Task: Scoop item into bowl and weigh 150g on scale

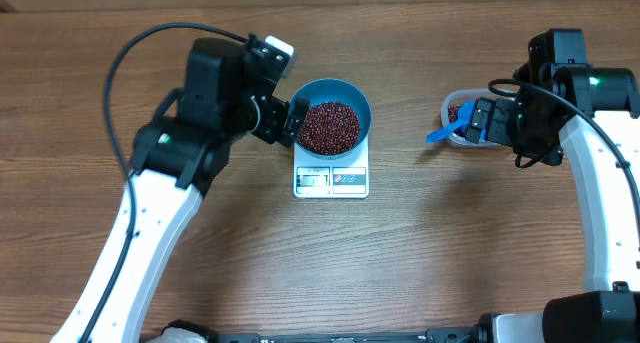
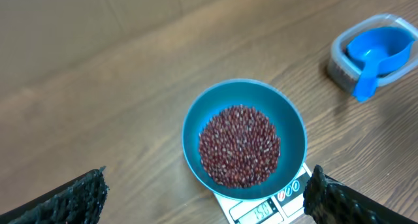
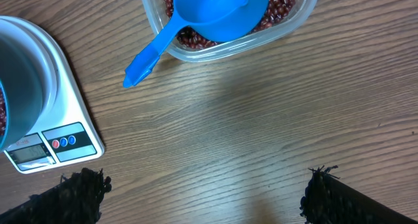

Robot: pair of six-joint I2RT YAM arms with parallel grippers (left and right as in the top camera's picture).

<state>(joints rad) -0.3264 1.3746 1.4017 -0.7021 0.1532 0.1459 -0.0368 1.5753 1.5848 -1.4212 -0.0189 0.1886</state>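
- The left fingers (image 2: pixel 72 198) stand wide apart and hold nothing. The right fingers (image 3: pixel 78 196) are likewise spread and empty.
- The bowl (image 2: pixel 196 129) sits upright on the scale (image 2: pixel 261 211), just ahead of the left fingers and right of centre in the gap between them. The right fingers are well apart from it.
- The beans (image 2: pixel 239 145) fill the bowl's bottom in a shallow heap, below the rim.
- Handling, as a judgement: the beans are hard, glossy and loose, so they will roll and spill at any tilt. The loaded bowl looks stiff and smooth-walled, with some weight in it. It is best gripped across the rim, one finger inside and one outside, and kept level.
- The bowl is round, so it has no long axis, and its mouth faces straight up.
- The scale's long axis runs from under the bowl back toward the front edge of the table, with its display at that end. The reading is too blurred to be sure of.
- Ahead of the right fingers, the scoop (image 3: pixel 215 12) rests in the tub (image 3: pixel 228 49) on the worktop (image 3: pixel 261 119). Its handle points out over the tub's rim toward the scale.
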